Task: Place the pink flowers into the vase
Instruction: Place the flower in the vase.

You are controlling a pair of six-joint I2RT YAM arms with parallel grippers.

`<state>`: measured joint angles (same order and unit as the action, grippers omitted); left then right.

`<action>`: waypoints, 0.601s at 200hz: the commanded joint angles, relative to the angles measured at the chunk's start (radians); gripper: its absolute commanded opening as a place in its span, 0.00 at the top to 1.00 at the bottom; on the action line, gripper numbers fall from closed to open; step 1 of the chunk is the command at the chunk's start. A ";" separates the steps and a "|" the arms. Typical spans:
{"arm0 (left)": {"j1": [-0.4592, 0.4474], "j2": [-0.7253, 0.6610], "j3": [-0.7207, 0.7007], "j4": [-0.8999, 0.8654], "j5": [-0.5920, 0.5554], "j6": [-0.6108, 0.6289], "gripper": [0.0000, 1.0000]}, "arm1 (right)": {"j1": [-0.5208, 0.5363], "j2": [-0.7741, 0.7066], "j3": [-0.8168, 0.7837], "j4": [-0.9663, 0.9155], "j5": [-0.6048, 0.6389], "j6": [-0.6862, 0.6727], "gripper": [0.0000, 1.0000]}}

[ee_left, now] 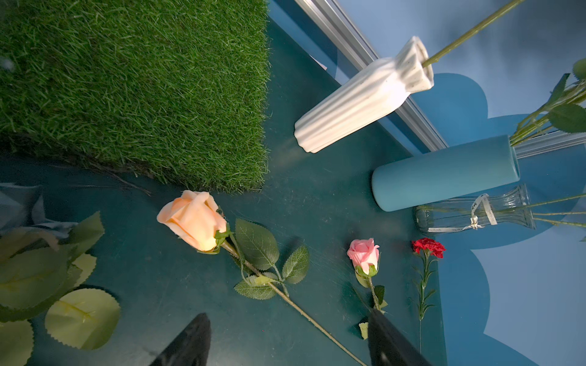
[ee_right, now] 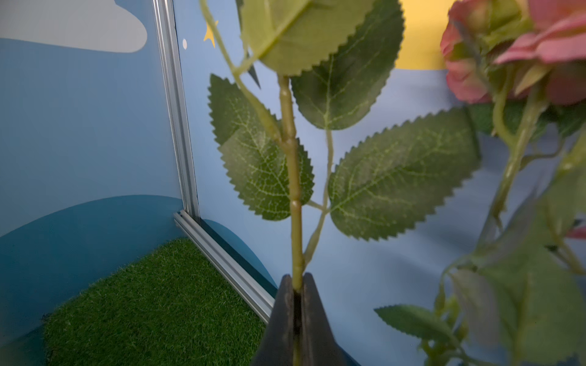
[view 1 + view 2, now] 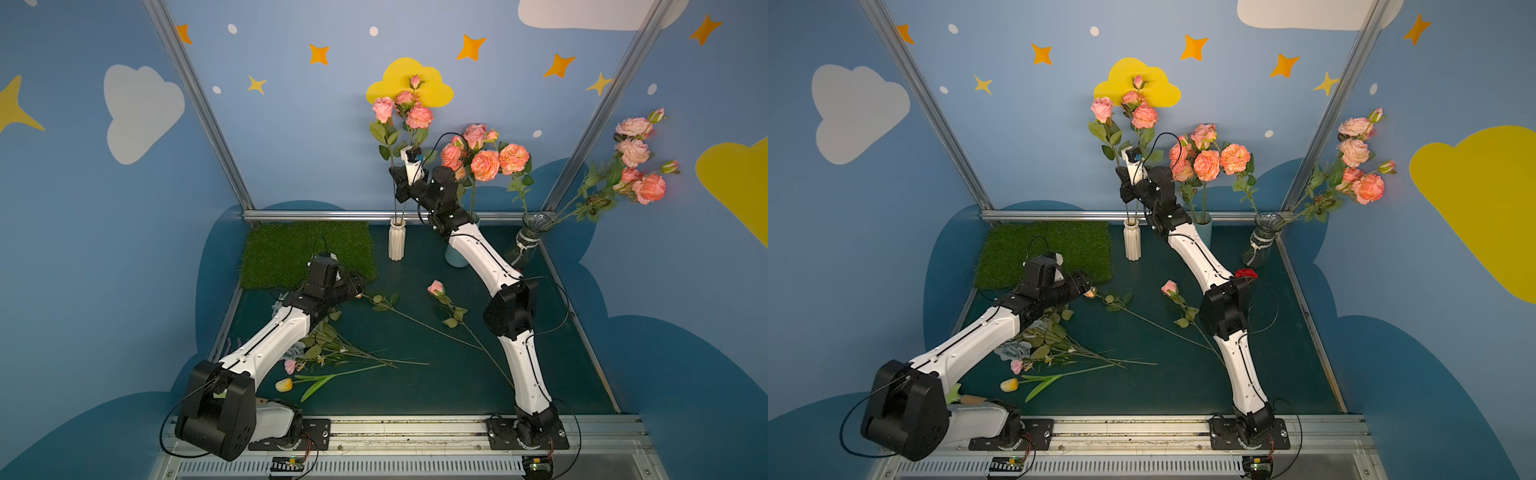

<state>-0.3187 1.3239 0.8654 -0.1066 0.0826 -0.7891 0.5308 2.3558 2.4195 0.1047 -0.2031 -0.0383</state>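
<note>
Ribbed, matt, ceramic-looking white vase (image 1: 364, 95); smooth matt blue vase (image 1: 444, 172); clear, glossy, fluted glass vase (image 1: 507, 209); rough synthetic-turf grass mat (image 1: 126, 88); matt, scuffed tabletop (image 1: 317, 202); cloth-like petals, plastic stems on pink flowers (image 3: 419, 116); brushed metal frame rail (image 3: 365, 215).

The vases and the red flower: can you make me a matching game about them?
1 white vase
2 blue vase
3 glass vase
4 carnation

A ribbon round it
B lying on the table
C nearest the grass mat
D smooth cylinder

Pairs: 1-C, 2-D, 3-A, 4-B
</note>
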 commanded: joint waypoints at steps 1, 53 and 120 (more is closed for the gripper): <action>0.005 0.005 -0.011 0.010 0.008 0.013 0.22 | -0.009 0.031 0.036 -0.030 -0.013 -0.010 1.00; 0.004 0.008 -0.012 0.013 0.010 0.011 0.22 | -0.017 0.077 0.062 -0.068 -0.019 -0.014 1.00; 0.004 0.005 -0.011 0.007 0.009 0.010 0.20 | -0.022 0.099 0.086 -0.107 -0.020 -0.015 0.91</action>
<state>-0.3176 1.3243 0.8654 -0.1040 0.0830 -0.7891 0.5167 2.4443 2.4725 0.0170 -0.2111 -0.0490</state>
